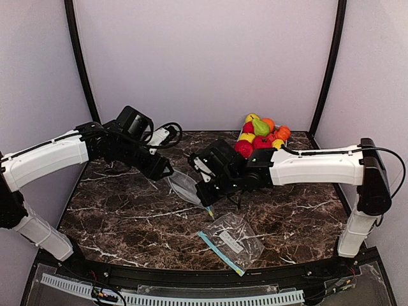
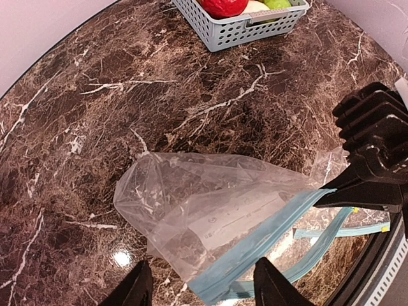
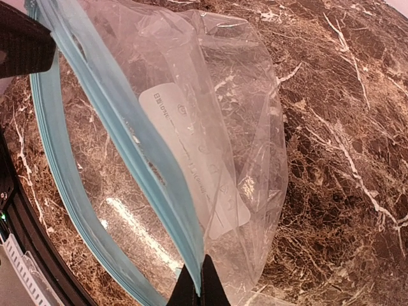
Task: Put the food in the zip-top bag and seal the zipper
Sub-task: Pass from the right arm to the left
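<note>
A clear zip-top bag (image 1: 183,186) with a blue zipper hangs just above the marble between the two arms. My right gripper (image 3: 201,284) is shut on its blue zipper strip (image 3: 137,159), and shows as a black claw (image 2: 373,159) in the left wrist view. My left gripper (image 2: 204,287) is open, with the bag's zipper corner (image 2: 220,277) lying between its spread fingers (image 2: 137,287). The food, red, green, orange and yellow toy fruits (image 1: 261,132), is piled in a light-blue slatted basket (image 2: 245,27) at the back right. The held bag looks empty.
A second clear zip-top bag (image 1: 233,237) lies flat on the marble table (image 1: 115,217) near the front, its blue zipper (image 1: 220,253) toward me. The black table rim (image 1: 191,277) runs along the front. Purple walls close in the back and sides.
</note>
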Motion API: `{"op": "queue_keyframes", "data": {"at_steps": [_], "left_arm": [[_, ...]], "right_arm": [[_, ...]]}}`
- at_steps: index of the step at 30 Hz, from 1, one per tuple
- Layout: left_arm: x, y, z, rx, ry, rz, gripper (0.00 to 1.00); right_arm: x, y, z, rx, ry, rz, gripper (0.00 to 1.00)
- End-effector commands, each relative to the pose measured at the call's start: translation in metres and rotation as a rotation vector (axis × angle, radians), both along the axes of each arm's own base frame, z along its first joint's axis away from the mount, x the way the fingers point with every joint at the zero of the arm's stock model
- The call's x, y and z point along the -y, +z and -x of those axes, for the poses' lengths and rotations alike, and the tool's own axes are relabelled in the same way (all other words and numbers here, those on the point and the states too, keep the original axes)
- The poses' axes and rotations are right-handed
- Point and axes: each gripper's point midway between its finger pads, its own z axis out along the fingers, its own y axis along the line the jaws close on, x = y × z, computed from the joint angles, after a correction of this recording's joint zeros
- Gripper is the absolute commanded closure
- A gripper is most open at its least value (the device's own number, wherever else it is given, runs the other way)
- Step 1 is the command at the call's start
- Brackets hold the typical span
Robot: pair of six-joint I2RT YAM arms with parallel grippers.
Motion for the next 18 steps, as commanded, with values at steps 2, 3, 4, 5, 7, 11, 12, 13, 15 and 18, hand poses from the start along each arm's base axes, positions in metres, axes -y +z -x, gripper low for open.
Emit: {"op": "queue_keyframes", "data": {"at_steps": [2,3,4,5,7,11,12,13,15,18], "left_arm": [[-0.002,0.005,-0.007,0.049,-0.026,-0.032,0.50],[-0.002,0.004,-0.007,0.049,-0.030,-0.036,0.52],[-0.001,0.003,-0.007,0.045,-0.035,-0.035,0.54],[0.000,0.002,-0.006,0.041,-0.044,-0.037,0.55],[0.003,-0.001,-0.005,0.032,-0.058,-0.034,0.58],[0.006,-0.004,-0.004,0.025,-0.079,-0.036,0.66],[0.006,-0.005,-0.004,0.024,-0.083,-0.038,0.68],[0.006,-0.005,-0.005,0.024,-0.083,-0.039,0.70],[0.007,-0.006,-0.004,0.023,-0.086,-0.042,0.75],[0.007,-0.008,-0.004,0.018,-0.091,-0.042,0.79]], "right_arm": [[-0.007,0.013,0.006,0.006,0.021,-0.024,1.00],[-0.007,0.012,0.006,0.005,0.020,-0.023,1.00],[-0.006,0.012,0.005,0.005,0.021,-0.021,1.00],[-0.007,0.012,0.005,0.005,0.021,-0.020,1.00],[-0.007,0.011,0.006,0.003,0.024,-0.018,1.00],[-0.008,0.010,0.005,0.005,0.028,-0.012,1.00],[-0.008,0.009,0.005,0.006,0.028,-0.009,1.00],[-0.008,0.009,0.005,0.007,0.027,-0.008,1.00],[-0.008,0.009,0.004,0.009,0.027,-0.007,1.00],[-0.009,0.008,0.004,0.008,0.029,-0.003,1.00]]}}
